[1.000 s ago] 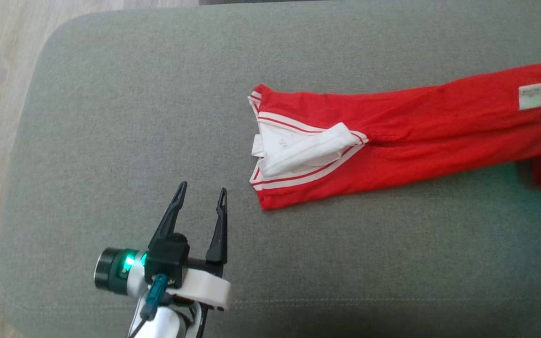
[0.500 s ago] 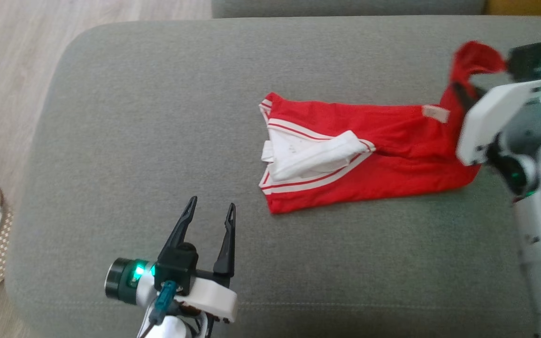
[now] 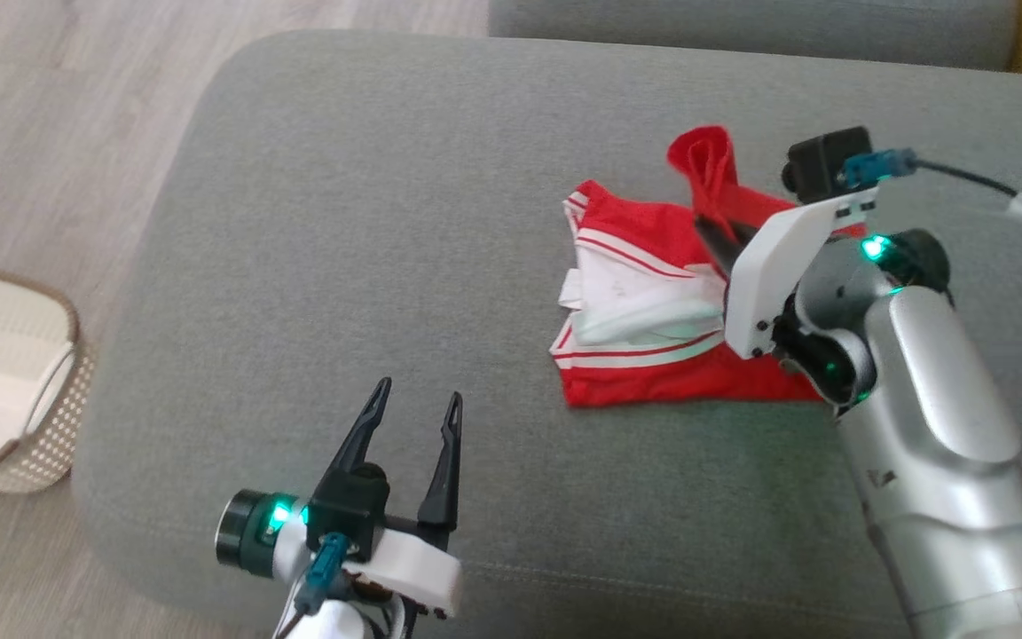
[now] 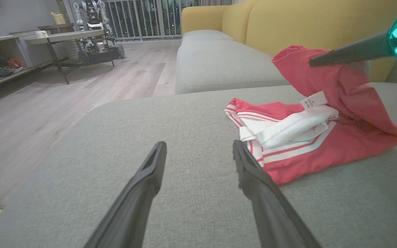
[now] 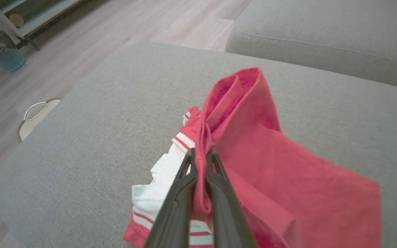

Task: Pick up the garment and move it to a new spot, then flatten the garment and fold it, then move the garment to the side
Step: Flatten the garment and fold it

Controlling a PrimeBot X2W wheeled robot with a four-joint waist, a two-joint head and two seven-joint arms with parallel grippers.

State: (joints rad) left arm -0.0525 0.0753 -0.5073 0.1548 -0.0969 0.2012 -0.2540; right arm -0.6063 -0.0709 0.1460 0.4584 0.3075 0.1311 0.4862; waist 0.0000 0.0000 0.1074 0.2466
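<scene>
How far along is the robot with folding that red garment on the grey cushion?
Done so far, apparently: the garment lies on the cushion, white-striped end flat. In hand: the right gripper is shut on the other end, held lifted above the flat part, seemingly mid-fold. The left gripper hovers open, off the cloth. Left: laying that end down, finishing the fold, moving the garment aside.

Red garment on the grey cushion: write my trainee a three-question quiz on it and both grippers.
1. True or false: the right gripper is shut on the garment.
2. The left gripper is: A) open, over bare cushion; B) shut on the garment; C) shut on nothing.
3. Fill in: the stripes at the garment's lying end are ____.

Key: 1 true; 2 A; 3 white.
</scene>
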